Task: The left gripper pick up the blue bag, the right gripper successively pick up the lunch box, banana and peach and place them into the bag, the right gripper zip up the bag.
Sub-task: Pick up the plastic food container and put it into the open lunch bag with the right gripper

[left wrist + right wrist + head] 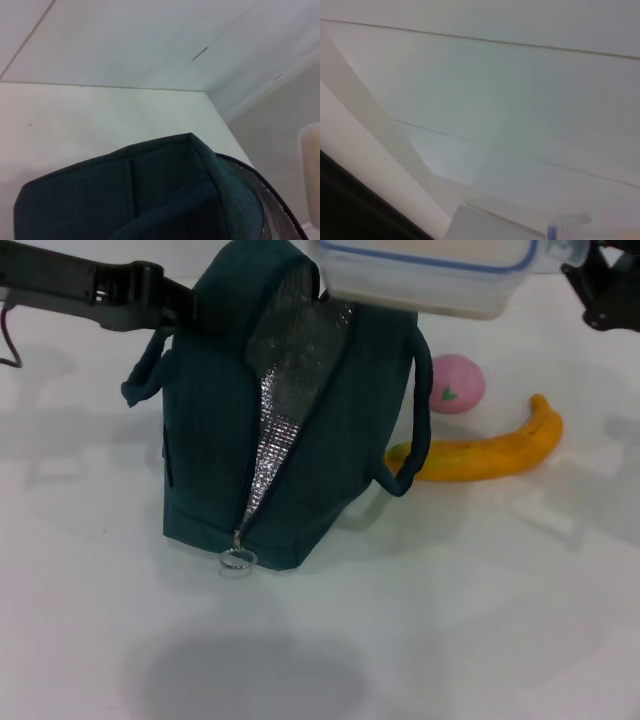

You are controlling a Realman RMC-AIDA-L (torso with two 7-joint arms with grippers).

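Observation:
The blue bag [215, 440] stands on the white table with its zip open and the silver lining showing. My left gripper [178, 302] reaches in from the upper left and is shut on the bag's top edge by a handle. The left wrist view looks down on the bag's rim [150, 200]. The lunch box [430, 275] hangs in the air just above the bag's opening, with my right gripper [590, 285] shut on its right end. To the right of the bag the peach [456, 383] and the banana [490, 455] lie on the table.
The ring zip pull [238, 559] rests at the bag's lower front corner on the table [450, 620]. One loop handle [415, 420] hangs down over the banana's left end. A corner of the lunch box [520, 227] shows in the right wrist view.

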